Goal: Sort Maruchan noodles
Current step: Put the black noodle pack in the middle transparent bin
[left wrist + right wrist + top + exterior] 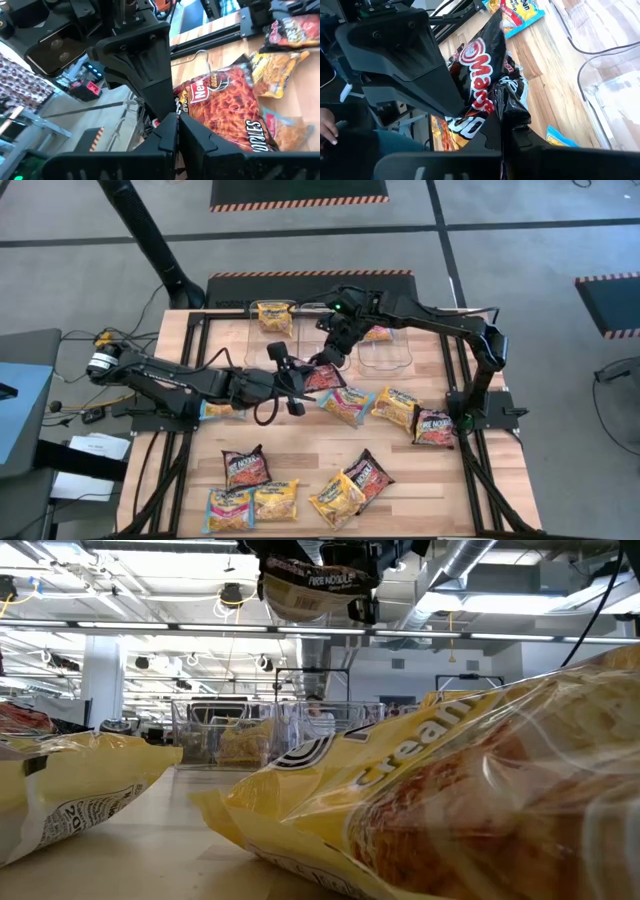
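High view: the right gripper [326, 363] hangs near the middle of the table [300, 445], clamped on a dark maroon packet [322, 377] that dangles just below its fingers. The left gripper [296, 402] reaches in from the left edge and sits beside that packet, fingers pinched together on its edge. Toward the far edge stand three clear bins: the left bin [262, 340] holds a yellow packet [274, 316], and the right bin [385, 352] holds a light blue and orange packet [377, 333]. The remaining packets lie loose across the middle and the near edge.

Low view: a maroon packet [312, 587] hangs high above the tabletop under a gripper. A yellow creamy-flavour packet [470, 790] fills the near right, and another yellow packet [75, 790] lies at the left.

Left wrist view: the closed left fingers [167, 137] point toward the maroon packet [225, 107] just ahead, gripping it by its edge.

Right wrist view: the right fingers [507, 132] grip the crumpled maroon Maruchan packet [480, 90] by its edge, held up off the wood.
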Motion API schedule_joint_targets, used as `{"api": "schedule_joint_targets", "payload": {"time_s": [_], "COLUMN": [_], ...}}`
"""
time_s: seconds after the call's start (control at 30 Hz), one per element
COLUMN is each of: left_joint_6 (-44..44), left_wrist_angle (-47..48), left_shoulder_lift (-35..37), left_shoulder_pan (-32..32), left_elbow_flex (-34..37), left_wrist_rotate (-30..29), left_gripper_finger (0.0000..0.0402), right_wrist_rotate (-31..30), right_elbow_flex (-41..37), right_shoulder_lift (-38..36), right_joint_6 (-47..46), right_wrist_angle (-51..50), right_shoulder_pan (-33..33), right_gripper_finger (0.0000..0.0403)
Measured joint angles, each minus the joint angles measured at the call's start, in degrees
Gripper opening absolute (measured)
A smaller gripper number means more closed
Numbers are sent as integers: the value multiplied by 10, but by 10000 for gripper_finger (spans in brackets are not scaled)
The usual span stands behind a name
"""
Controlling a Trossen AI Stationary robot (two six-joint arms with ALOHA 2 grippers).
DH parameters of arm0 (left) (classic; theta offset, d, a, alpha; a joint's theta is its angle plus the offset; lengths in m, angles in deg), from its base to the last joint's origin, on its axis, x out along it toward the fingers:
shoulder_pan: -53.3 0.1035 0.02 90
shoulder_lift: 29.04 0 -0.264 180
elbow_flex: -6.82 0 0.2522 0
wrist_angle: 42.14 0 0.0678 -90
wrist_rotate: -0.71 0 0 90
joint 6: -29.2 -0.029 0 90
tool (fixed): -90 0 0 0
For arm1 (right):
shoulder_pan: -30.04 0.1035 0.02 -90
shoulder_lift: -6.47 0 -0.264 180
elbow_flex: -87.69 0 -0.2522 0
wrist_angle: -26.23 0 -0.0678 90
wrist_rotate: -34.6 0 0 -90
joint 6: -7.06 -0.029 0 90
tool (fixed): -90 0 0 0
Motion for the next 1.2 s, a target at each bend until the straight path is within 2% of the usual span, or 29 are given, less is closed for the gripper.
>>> {"api": "schedule_joint_targets", "payload": {"time_s": [0.23,0.33,0.53,0.7,0.9,1.2], "left_joint_6": [51,74,98,97,98,97], "left_wrist_angle": [0,0,-4,-11,-15,-13], "left_shoulder_lift": [0,0,5,30,74,119], "left_shoulder_pan": [25,31,30,30,30,41], "left_elbow_flex": [0,0,0,0,0,0], "left_wrist_rotate": [90,106,75,67,11,-46], "left_gripper_finger": [66,93,125,127,128,128], "right_wrist_rotate": [0,0,0,0,-1,-2], "right_elbow_flex": [0,0,0,0,0,0], "right_shoulder_lift": [0,0,0,0,0,0], "right_joint_6": [4,10,26,45,78,112], "right_wrist_angle": [0,0,-1,-6,2,94], "right_shoulder_pan": [0,-4,-22,-48,-91,-171], "right_gripper_finger": [6,6,6,6,6,6]}}
